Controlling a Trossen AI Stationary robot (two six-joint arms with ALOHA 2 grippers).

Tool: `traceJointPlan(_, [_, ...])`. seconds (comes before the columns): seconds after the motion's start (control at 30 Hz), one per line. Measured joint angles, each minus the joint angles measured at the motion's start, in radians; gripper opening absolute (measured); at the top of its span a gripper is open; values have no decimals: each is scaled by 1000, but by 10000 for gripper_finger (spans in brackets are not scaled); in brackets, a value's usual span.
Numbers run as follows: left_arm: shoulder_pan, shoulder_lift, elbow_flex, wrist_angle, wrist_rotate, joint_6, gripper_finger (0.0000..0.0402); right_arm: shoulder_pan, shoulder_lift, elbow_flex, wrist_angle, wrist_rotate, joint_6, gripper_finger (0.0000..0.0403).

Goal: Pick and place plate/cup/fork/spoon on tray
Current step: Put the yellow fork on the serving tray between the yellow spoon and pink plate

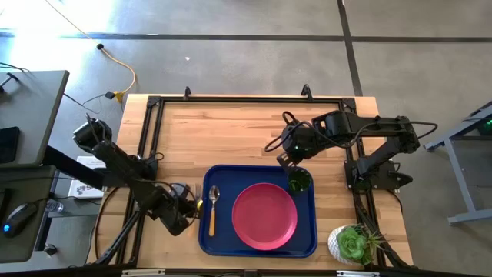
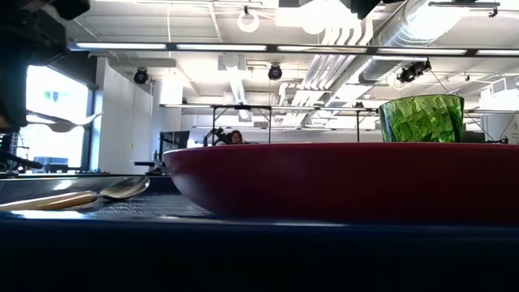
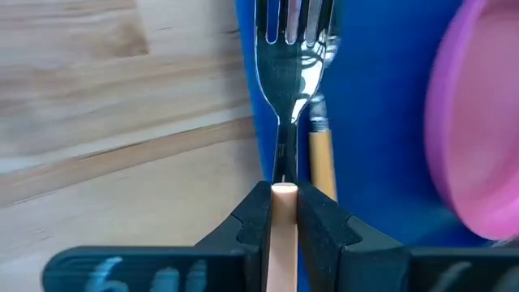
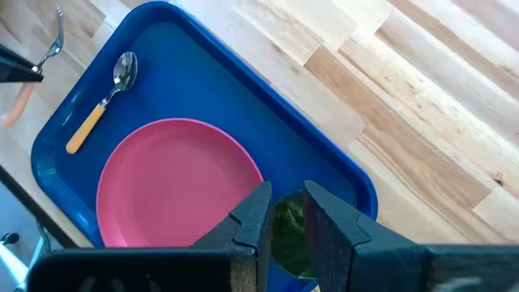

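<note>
Holding: my left gripper (image 3: 284, 212) is clamped on the fork (image 3: 290, 61) by its handle near the neck, tines pointing out over the left rim of the tray (image 1: 257, 248).
Fork position: it hangs just above that rim, not yet inside, just left of the spoon.
Spoon: the spoon (image 1: 213, 208) lies in the tray's left strip, between the rim and the plate (image 1: 264, 216).
Risk, landing: if I let go here, I judge the fork could catch the rim and tip out onto the table, or drop across the spoon and knock it.
Risk, grip: the pinch is near the neck, but the fork may swing as I move.
Right gripper: my right gripper (image 4: 284, 219) sits narrowly parted above the cup (image 1: 299, 181), which stands in the tray's far right corner; a careless retreat could tip it.
</note>
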Motion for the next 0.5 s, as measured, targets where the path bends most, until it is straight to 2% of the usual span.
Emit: traceJointPlan(0.5, [167,0,93,44,-22,121,36,0,0,0,-5,3,-10,63])
